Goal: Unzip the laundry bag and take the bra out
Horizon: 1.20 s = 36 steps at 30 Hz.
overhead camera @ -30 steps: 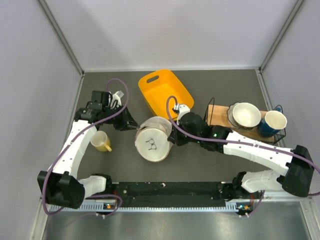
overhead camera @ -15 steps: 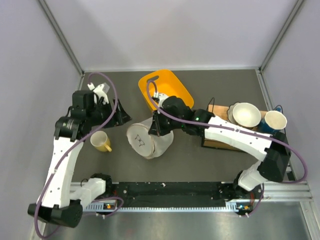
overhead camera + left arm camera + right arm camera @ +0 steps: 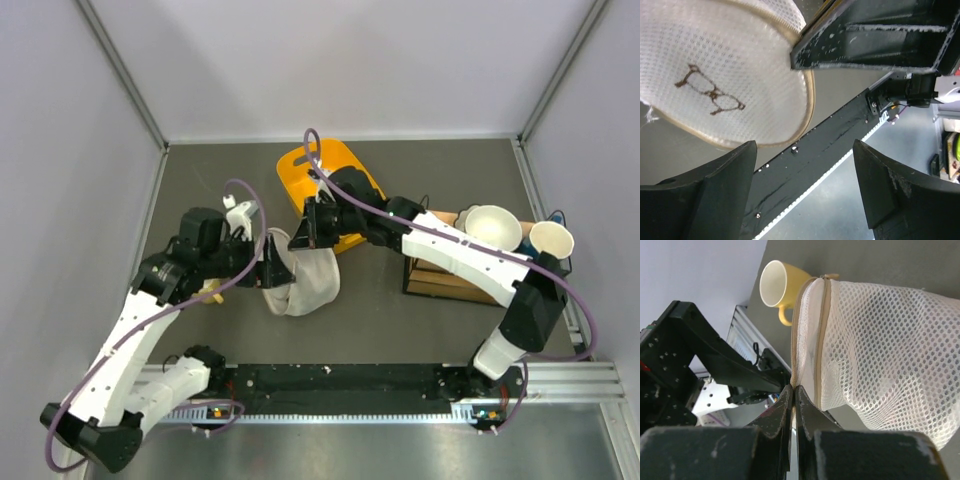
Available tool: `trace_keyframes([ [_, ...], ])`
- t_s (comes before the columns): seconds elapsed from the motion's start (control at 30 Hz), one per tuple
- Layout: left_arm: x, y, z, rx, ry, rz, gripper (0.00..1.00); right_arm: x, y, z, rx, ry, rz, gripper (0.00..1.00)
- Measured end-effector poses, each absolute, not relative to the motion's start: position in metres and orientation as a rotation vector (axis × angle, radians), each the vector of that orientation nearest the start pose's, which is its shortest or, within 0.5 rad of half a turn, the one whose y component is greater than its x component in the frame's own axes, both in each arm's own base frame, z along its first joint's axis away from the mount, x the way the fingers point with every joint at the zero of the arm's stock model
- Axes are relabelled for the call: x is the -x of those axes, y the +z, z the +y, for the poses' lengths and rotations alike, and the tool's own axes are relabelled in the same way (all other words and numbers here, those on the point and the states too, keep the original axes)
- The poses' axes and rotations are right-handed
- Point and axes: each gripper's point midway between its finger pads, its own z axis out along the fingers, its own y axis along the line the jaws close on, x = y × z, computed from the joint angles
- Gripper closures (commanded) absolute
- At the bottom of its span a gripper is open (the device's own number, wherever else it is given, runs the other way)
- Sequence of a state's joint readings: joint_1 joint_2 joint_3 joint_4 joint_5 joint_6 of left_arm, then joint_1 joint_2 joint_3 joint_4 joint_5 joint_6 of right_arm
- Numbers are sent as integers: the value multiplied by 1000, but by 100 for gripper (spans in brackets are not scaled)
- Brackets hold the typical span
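The right arm covers much of the yellow tub [image 3: 296,172]; inside the laundry bag [image 3: 305,285], nothing is clear through the mesh.

Overhead looks down — wrist views share laundry bag [image 3: 715,75].

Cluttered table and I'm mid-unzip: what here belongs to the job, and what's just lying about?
Job: laundry bag; right gripper pinching its zip rim; left gripper open, facing it.
Lying about: yellow tub; yellow mug; white bowl; blue cup.
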State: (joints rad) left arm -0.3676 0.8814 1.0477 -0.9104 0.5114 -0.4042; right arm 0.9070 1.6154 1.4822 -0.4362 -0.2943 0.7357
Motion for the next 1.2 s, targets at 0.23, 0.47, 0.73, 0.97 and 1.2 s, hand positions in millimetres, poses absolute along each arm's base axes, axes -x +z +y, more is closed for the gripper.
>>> trace_keyframes([
  [0.23, -179, 221, -189, -218, -890, 2403, 27, -217, 250, 418, 382, 1259, 2405, 100],
  [0.47, -197, 207, -192, -170, -771, 2420, 100, -215, 254, 421, 384, 1289, 2395, 100],
  [0.73, -201, 215, -181, -193, -656, 2428, 100, -228, 255, 412, 337, 1253, 2365, 29],
  [0.97, -196, 295, -178, -280, -706, 2271, 100, -246, 279, 368, 223, 1192, 2272, 32],
  [1.2, -187, 346, -187, -344, -794, 2204, 100, -247, 312, 333, 186, 1130, 2131, 48],
])
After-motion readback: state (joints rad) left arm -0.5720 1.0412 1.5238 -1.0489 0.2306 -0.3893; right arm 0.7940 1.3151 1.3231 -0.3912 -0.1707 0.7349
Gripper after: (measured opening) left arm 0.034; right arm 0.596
